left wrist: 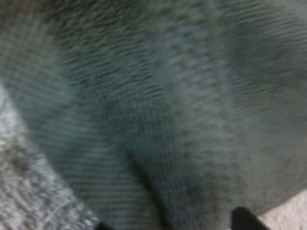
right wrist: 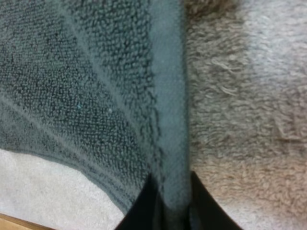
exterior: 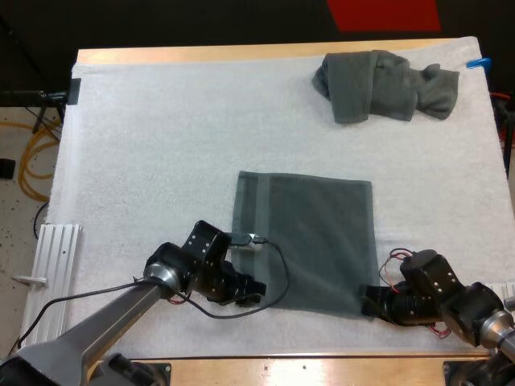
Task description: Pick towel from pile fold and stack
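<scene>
White mat [exterior: 161,145] under flat grey-green towel [exterior: 310,241] (near-left corner perhaps creased)

The spread towel [right wrist: 72,86] is matt, looped terry cloth, the white mat [right wrist: 240,120] fluffier pile, the table [exterior: 241,55] smooth wood

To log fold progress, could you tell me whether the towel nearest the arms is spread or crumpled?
Spread: the near towel lies flat as a rectangle on the mat, unlike the crumpled towel farther off.
</scene>
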